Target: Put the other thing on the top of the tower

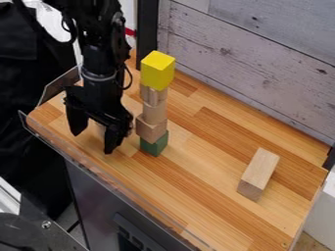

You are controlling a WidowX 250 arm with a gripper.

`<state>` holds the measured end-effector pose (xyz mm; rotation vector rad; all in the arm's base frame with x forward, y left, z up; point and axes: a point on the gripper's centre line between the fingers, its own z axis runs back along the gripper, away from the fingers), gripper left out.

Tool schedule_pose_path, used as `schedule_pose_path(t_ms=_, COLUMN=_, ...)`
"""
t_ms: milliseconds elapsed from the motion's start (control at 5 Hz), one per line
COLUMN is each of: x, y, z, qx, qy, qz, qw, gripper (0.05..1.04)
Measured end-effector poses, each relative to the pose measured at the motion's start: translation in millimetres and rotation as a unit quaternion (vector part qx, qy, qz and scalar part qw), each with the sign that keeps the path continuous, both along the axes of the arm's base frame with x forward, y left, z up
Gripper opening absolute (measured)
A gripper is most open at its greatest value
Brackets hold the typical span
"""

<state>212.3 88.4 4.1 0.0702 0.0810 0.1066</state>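
The desk (pixel 196 181) is looking like smooth wood with a satiny sheen and strips of visible grain. That loose block (pixel 259 174) is showing pale, matt bare wood, and the tan blocks (pixel 154 113) in the tower are looking much the same. The yellow cube (pixel 157 70) is wearing a smooth, solid finish. Wall boards (pixel 262 59) are showing weathered-looking grain and knots, kinda rustic.
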Motion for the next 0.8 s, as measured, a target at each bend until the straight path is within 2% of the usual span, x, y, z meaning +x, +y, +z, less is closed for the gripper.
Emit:
schedule_pose_path(t_ms=200, x=2.7, y=0.9, z=-1.2, qx=-0.019, qy=-0.009, qz=0.001, qw=0.9998, gripper=0.999)
schedule_pose_path(t_ms=400, x=9.3, y=2.7, z=-4.3, qx=-0.027, qy=-0.014, qz=0.006, qw=0.9995, gripper=0.999)
schedule_pose_path(t_ms=800, x=19.2, y=9.7, z=-16.4, qx=-0.019, qy=-0.009, qz=0.008, qw=0.9997, gripper=0.968)
